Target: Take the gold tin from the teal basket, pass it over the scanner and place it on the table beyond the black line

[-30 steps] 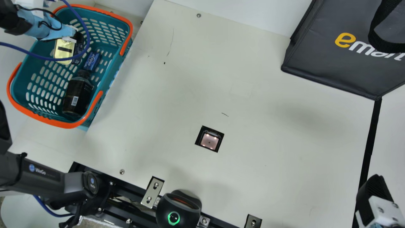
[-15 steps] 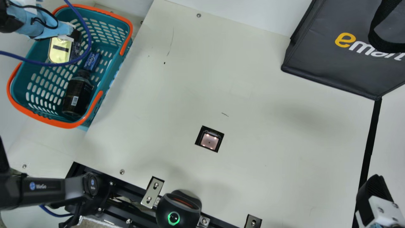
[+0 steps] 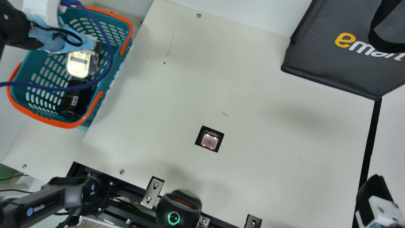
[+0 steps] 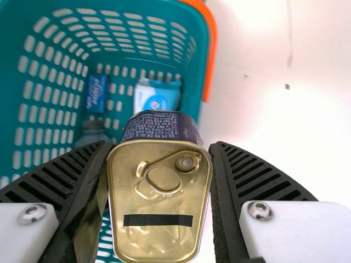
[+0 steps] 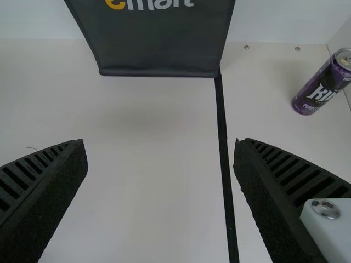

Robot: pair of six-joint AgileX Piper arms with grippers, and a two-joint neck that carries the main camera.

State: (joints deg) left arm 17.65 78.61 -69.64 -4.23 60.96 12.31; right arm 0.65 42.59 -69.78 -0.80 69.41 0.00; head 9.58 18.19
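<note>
Gold tin [image 3: 77, 67]: moving across basket [image 3: 41, 118] toward table [image 3: 259, 126], likely for scanning.
Left gripper [image 4: 162, 147]: pinching its sides, leaving the lid [image 4: 159, 204] uncovered.
Right gripper [image 5: 160, 143]: standing wide.

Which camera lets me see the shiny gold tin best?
The left wrist view. The gold tin looks big and close there, so you can see its pull ring, its black strip and writing on its dark side. The main view shows it much smaller, over the basket; the strip shows, but the ring is hard to see.
</note>
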